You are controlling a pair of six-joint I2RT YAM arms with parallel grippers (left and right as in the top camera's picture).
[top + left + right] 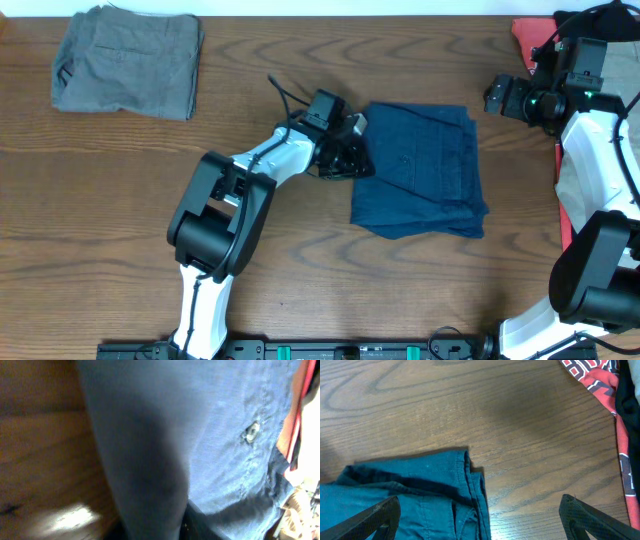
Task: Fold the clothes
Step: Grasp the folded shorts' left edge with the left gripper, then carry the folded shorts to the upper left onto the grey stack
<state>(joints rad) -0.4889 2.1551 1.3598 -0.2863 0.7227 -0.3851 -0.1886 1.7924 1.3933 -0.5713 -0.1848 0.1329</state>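
Wooden table (pixel 110 210), navy shorts (pixel 430 170) against left fingers (pixel 349 160)

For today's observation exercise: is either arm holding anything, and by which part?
Right gripper: fingers spread, nothing held. Left gripper sits at the navy shorts, at their left edge; whether it grips the cloth cannot be told.

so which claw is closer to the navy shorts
Left. The left claw is at the left edge of the shorts; the right claw hangs apart, beyond their top right corner in the overhead view.
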